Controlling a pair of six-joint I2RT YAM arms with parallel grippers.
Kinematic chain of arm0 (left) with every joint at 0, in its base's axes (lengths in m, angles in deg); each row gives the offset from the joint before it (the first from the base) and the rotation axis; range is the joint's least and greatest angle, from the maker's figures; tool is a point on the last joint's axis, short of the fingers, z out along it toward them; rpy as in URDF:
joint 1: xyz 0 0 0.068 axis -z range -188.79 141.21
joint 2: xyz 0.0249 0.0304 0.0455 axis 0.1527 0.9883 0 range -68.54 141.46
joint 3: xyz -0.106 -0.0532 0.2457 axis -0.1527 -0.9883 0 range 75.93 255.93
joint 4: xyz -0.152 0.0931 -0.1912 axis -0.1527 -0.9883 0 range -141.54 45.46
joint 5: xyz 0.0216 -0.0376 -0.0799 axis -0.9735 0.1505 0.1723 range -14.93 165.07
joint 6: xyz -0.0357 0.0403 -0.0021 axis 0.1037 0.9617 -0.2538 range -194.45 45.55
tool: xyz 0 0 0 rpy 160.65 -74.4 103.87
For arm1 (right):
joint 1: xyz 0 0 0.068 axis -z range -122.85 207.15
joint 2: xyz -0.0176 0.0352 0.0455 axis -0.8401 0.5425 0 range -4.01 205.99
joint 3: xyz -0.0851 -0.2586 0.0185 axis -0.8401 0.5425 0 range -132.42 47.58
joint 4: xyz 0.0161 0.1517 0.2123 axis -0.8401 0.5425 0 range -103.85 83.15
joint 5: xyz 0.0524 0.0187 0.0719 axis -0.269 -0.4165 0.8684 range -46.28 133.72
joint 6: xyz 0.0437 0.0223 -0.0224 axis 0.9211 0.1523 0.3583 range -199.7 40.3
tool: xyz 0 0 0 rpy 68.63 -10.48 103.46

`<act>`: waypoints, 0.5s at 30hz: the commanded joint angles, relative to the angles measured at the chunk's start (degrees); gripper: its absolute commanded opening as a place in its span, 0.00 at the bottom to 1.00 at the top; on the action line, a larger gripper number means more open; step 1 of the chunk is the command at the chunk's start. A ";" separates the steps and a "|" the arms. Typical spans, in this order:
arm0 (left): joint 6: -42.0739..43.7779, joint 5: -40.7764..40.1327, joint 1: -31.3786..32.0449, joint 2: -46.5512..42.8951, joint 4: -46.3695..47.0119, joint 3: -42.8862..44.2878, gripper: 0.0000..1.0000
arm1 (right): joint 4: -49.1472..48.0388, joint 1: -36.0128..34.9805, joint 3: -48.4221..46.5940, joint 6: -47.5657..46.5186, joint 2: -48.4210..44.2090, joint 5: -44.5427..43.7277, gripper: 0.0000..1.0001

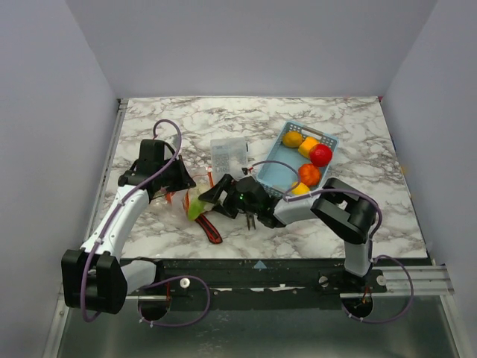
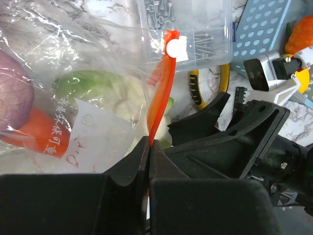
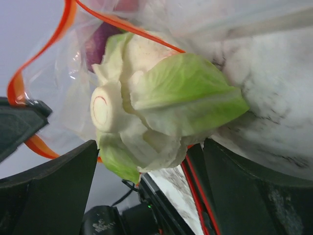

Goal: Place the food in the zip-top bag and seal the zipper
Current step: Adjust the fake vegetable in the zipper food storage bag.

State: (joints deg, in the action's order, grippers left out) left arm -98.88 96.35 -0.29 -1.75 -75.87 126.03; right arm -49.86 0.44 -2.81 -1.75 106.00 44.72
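Observation:
The clear zip-top bag [image 2: 98,63] lies at the left [image 1: 170,198], holding a purple piece [image 2: 12,90] and an orange carrot [image 2: 41,132]. My left gripper [image 2: 149,144] is shut on its red-orange zipper [image 2: 164,83], holding the mouth up; it also shows from above [image 1: 181,181]. My right gripper [image 3: 149,152] stands wide open at the bag's mouth [image 1: 211,198]. A white and green cabbage toy [image 3: 161,98] sits between its fingertips, partly inside the zipper loop [image 3: 17,88]. I see a small gap at the right finger. More food stays in the light blue basket [image 1: 277,173]: red [image 1: 321,154], orange [image 1: 308,174] and yellow [image 1: 308,146] pieces.
A rigid clear compartment box [image 1: 229,154] stands just behind the bag, close to the zipper in the left wrist view [image 2: 195,29]. A red-and-black utility knife [image 1: 211,227] lies under the right gripper. Yellow-handled pliers [image 2: 195,90] lie beside it. The two grippers are almost touching.

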 commanded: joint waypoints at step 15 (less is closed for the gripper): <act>-0.31 1.63 1.97 -8.99 -3.49 3.02 0.00 | 8.26 -2.46 -23.77 -14.92 5.42 2.19 0.34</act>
State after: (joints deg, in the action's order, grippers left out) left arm -98.00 95.21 1.06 -6.95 -76.57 125.90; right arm -44.78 -0.83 -18.17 -10.32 109.15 45.85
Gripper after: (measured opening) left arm 0.011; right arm 0.350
